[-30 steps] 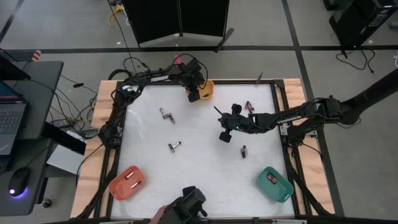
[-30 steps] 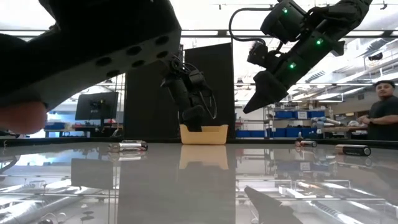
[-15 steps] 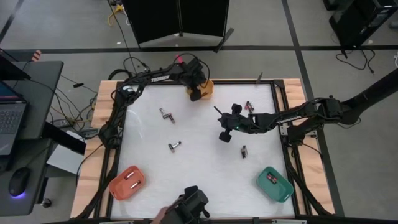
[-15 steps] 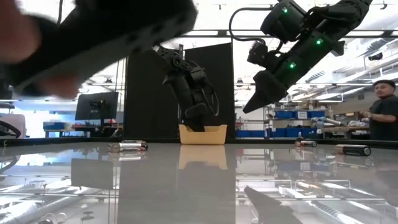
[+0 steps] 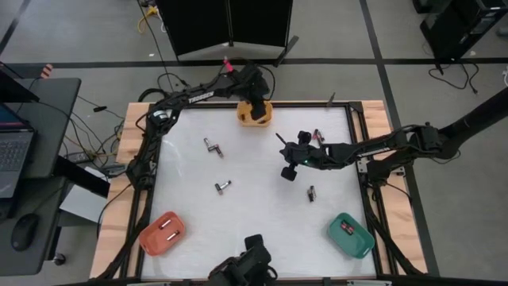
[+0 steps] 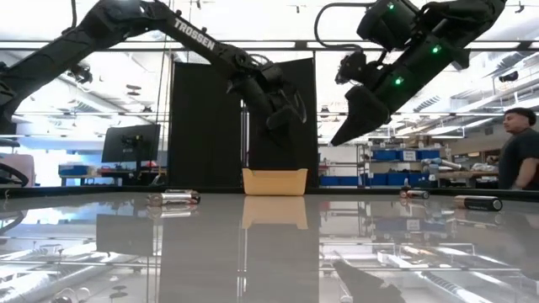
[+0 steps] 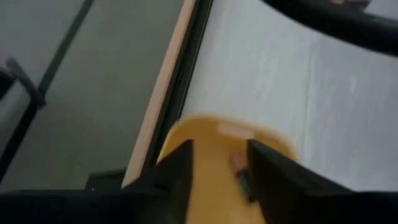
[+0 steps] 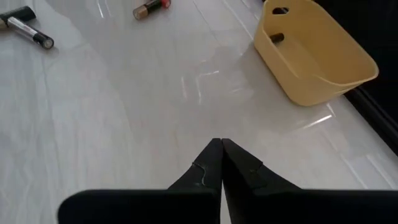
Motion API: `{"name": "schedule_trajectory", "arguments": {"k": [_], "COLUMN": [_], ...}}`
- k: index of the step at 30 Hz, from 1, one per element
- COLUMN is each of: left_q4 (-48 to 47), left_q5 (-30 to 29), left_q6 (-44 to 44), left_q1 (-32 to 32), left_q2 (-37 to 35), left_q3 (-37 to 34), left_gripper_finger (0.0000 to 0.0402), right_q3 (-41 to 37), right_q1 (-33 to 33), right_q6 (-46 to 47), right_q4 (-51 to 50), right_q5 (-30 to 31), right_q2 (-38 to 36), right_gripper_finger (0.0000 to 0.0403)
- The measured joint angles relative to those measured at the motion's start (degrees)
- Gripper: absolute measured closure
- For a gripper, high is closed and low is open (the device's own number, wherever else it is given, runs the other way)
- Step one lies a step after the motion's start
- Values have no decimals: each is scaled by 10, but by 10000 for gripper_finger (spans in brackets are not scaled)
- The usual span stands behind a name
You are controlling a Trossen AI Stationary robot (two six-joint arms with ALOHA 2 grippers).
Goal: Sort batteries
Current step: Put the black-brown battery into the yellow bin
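My left gripper [image 5: 258,105] hangs open and empty above the yellow bin [image 5: 255,115] at the table's far edge. It is well clear of the bin in the low view [image 6: 286,118]. One small battery lies inside the bin between my fingers' lines. My right gripper [image 5: 287,171] is shut and empty, raised above the middle of the table [image 6: 338,139]. Loose batteries lie flat on the white tabletop: two pairs at the left [image 5: 212,147] and two pairs at the right [image 5: 317,137].
An orange bin [image 5: 163,232] with batteries stands at the near left and a green bin [image 5: 350,234] with a battery at the near right. A black object [image 5: 250,266] sits at the near edge. A person [image 6: 518,151] stands beyond the table's right.
My left gripper has risen out of the yellow bin and gone a little toward the far edge. The dark object and hand that filled the upper left of the low view have gone out of it. My right gripper has kept still.
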Motion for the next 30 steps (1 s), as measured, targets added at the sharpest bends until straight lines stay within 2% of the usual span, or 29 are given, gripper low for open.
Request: {"name": "schedule_trajectory", "arguments": {"k": [5, 7, 14, 21, 30], "left_q4": [49, 74, 154, 218, 267], "left_q5": [60, 81, 93, 126, 137], "left_q6": [-17, -21, -42, -45, -47], "left_q1": [0, 1, -10, -23, -44], "left_q2": [-3, -3, -2, -2, -2], "left_q3": [0, -2, -12, -11, -12], "left_gripper_finger": [372, 392, 392, 397, 398], "right_q3": [0, 0, -15, -105, -173], "right_q1": [-3, -8, -32, -60, -66], "right_q6": [5, 6, 6, 15, 16], "right_q4": [-36, -42, -29, 108, 229], "right_q5": [1, 1, 0, -45, -51], "right_q2": [-30, -35, -33, -34, -34], "right_gripper_finger": [394, 393, 397, 398, 398]}}
